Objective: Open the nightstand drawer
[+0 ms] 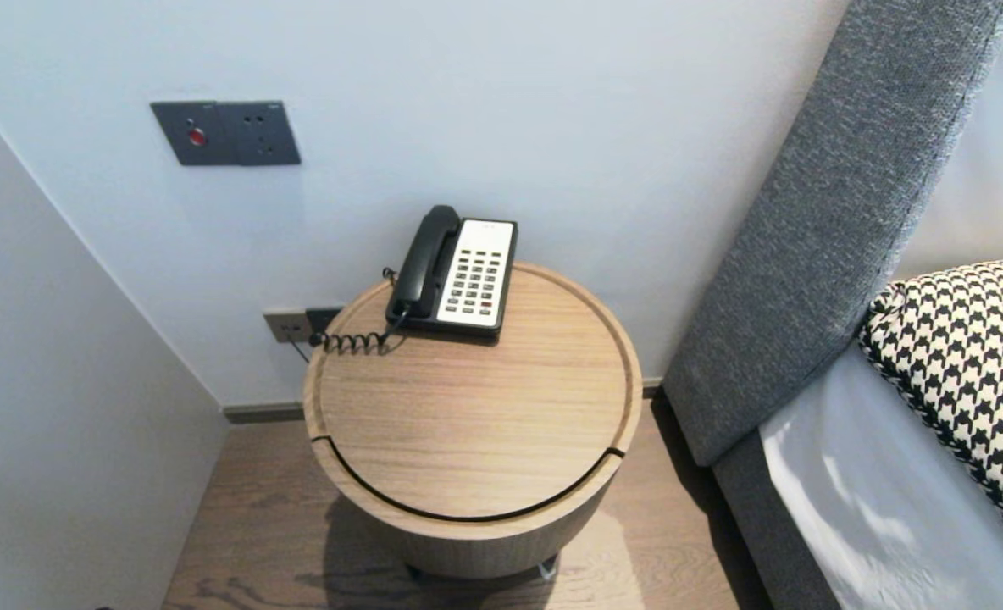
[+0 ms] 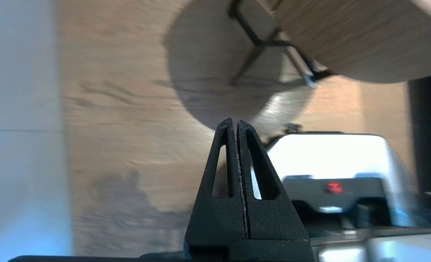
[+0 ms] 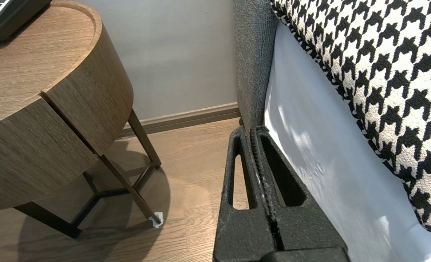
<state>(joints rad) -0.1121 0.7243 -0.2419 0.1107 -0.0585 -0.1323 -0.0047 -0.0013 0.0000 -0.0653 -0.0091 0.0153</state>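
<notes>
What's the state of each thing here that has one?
Handset: on its cradle.
Cord: coiled, across the table rim.
Drawer: shut.
Left gripper: shut, empty, low over the floor.
Right gripper: shut, empty, low between table and bed.

Dark grey switch panel (image 1: 225, 133) with red dot high on the wall, socket (image 1: 286, 326) low behind the counter's (image 1: 468, 424) back left edge, grey upholstered headboard (image 1: 832, 212) beyond its right edge, houndstooth pillow (image 1: 967, 356) on white bed sheet (image 1: 874, 517), wood floor (image 1: 256, 525)
</notes>
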